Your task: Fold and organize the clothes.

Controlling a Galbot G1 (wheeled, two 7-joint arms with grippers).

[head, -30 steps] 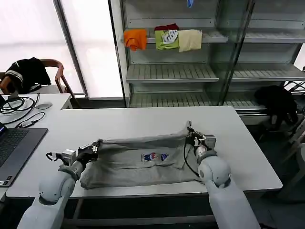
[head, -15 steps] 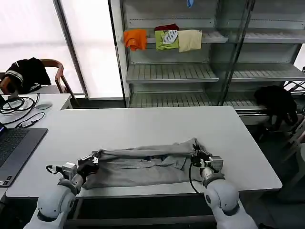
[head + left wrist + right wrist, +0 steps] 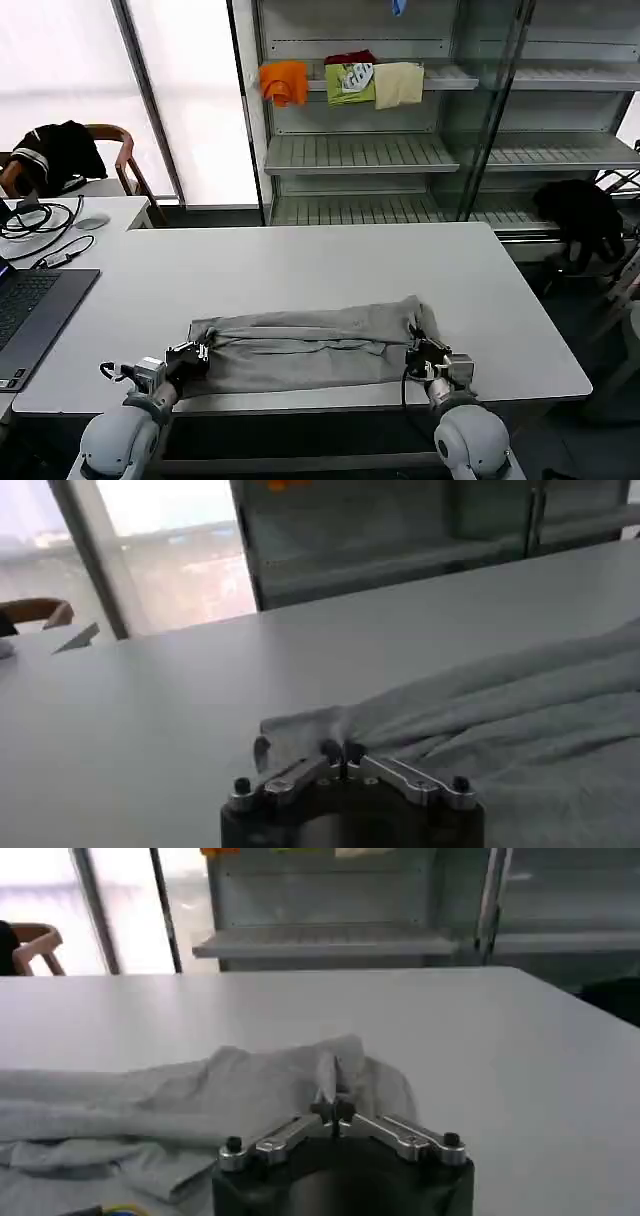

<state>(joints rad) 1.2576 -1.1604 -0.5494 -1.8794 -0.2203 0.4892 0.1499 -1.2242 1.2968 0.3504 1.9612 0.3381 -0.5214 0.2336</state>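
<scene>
The light grey T-shirt (image 3: 305,347) lies folded into a long band near the front edge of the white table (image 3: 300,265), its print hidden. My left gripper (image 3: 196,352) is shut on the band's left end, pinching a fold of cloth (image 3: 330,725). My right gripper (image 3: 418,347) is shut on the right end, with a thin ridge of fabric (image 3: 330,1076) between its fingertips. Both grippers sit low, close to the tabletop. From the left wrist the shirt (image 3: 520,730) spreads away from my left gripper (image 3: 337,751); from the right wrist it (image 3: 150,1103) stretches away from my right gripper (image 3: 333,1109).
A laptop (image 3: 25,315) and cables (image 3: 35,220) sit at the table's left. Behind stands a shelf unit (image 3: 400,150) holding orange (image 3: 284,81), green (image 3: 352,82) and cream (image 3: 399,84) folded cloths. A chair with a black garment (image 3: 60,150) is far left; another black garment (image 3: 580,215) lies right.
Both grippers have pulled the shirt's far edge toward the table's front and lowered it, laying it over the near part. The chest print is now covered.
</scene>
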